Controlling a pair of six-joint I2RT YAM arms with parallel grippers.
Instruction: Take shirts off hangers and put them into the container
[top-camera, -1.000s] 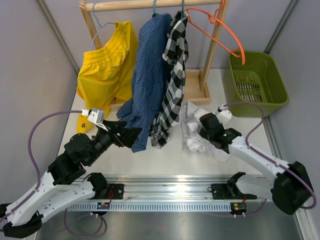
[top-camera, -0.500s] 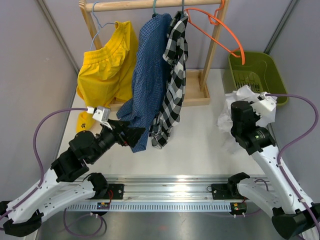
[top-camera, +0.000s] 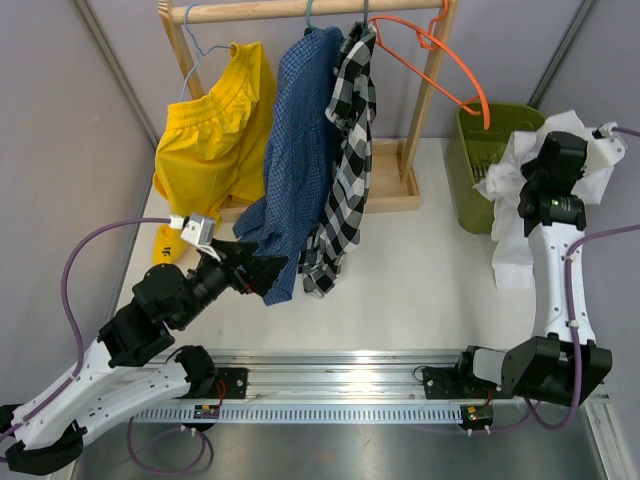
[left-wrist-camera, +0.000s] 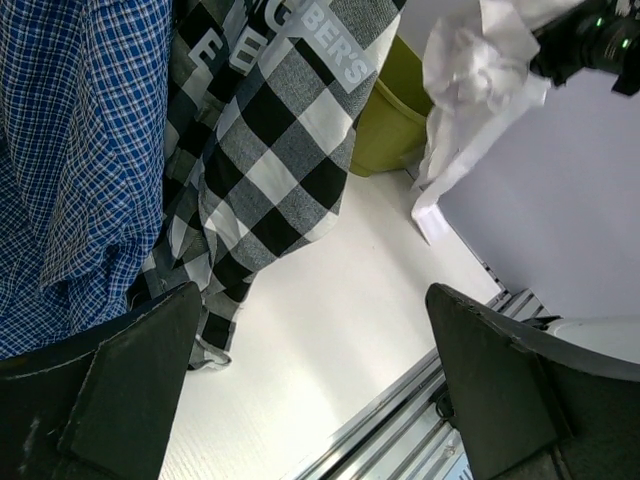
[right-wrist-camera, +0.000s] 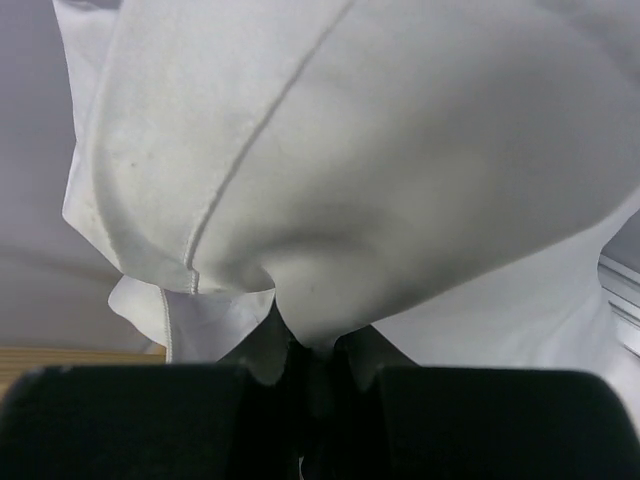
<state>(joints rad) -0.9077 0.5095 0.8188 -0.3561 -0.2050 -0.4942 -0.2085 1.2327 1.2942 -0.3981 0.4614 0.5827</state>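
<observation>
— Entry one, the left arm?
— We list it raised, reaching forward, well left of the container (top-camera: 468, 170); left gripper (top-camera: 262, 272) jaws spread wide, holding nothing.
— Right arm?
— Reared upright beside the container; right gripper (right-wrist-camera: 312, 365) pinched on the white shirt (top-camera: 515, 190), which drapes over the container's rim.
— Beyond?
— Plaid shirt (top-camera: 345, 160) and blue shirt (top-camera: 295, 150), hanging left of the container.

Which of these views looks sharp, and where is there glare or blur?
Top external: evenly lit and sharp, with glare on the metal rail. Left wrist: plaid shirt crisp, left tool dark and soft-edged. Right wrist: white shirt fills the frame, close and slightly soft; right tool nearly black.
</observation>
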